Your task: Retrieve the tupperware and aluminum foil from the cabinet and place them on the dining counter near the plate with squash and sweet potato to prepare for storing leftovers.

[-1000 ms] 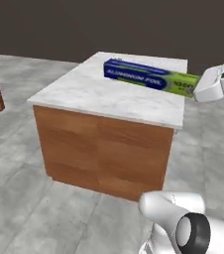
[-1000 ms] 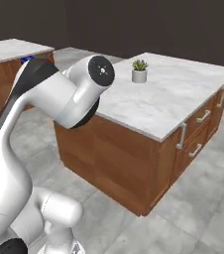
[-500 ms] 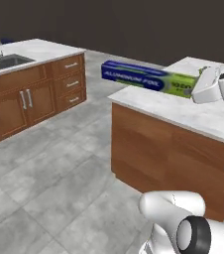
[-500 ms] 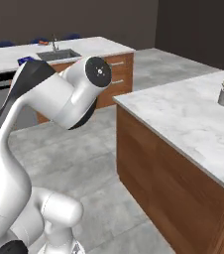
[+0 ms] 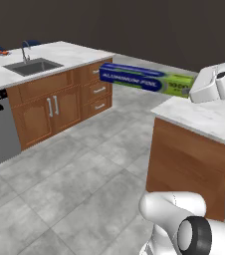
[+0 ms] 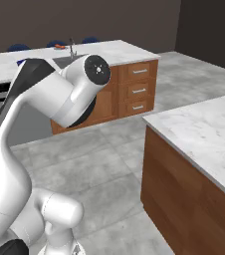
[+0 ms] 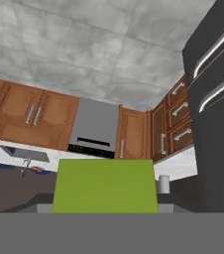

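Gripper jaws are seen pinched on the lime-green end of the aluminum foil, which is carried horizontally in the air, above the floor and beside the corner of the smaller marble island; in the hand view the green end face is seen close against the camera. The box is held by one end only, so sagging or twisting out of the grip is judged possible if the arm is swung sharply. Its far blue end projects well ahead, and a strike against the island or the drawer fronts is judged a risk while the base is driven. The dining counter with its sink lies well apart. Counted: one foil box, one sink, one faucet, one dishwasher front, three drawer handles on the counter's near end, three blue stool tops clearly made out beyond the counter.
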Available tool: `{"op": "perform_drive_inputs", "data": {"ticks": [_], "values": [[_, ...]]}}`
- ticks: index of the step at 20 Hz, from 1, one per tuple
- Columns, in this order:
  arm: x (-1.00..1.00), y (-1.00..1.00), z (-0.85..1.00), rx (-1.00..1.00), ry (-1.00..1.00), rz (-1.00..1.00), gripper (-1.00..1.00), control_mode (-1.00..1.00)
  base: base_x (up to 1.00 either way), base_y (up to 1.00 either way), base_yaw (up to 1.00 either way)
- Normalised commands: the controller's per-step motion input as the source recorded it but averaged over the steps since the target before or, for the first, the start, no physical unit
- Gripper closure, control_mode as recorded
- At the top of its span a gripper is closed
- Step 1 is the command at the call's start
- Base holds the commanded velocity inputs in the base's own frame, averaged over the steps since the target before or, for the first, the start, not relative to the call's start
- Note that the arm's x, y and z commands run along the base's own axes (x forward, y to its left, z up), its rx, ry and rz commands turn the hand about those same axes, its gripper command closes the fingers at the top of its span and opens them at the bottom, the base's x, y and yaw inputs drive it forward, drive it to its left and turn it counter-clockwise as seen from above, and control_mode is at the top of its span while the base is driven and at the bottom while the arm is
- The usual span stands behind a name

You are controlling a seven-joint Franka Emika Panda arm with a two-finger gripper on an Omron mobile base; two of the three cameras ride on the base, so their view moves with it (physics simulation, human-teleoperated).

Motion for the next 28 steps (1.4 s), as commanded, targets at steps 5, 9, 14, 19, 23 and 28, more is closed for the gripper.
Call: {"op": "perform_drive_inputs", "data": {"ticks": [5, 9, 14, 19, 23, 28], "values": [[0.0, 0.0, 0.0, 0.0, 0.0, 0.0, 1.0, 1.0, 1.0, 0.71, 0.09], [0.0, 0.0, 0.0, 0.0, 0.0, 0.0, 1.0, 1.0, 1.0, 0.45, 0.07], [0.0, 0.0, 0.0, 0.0, 0.0, 0.0, 1.0, 1.0, 1.0, 0.12, 0.0], [0.0, 0.0, 0.0, 0.0, 0.0, 0.0, 1.0, 1.0, 1.0, 0.0, -0.02], [0.0, 0.0, 0.0, 0.0, 0.0, 0.0, 1.0, 1.0, 1.0, 0.0, -0.02], [0.0, 0.0, 0.0, 0.0, 0.0, 0.0, 1.0, 1.0, 1.0, -0.07, -0.06]]}}
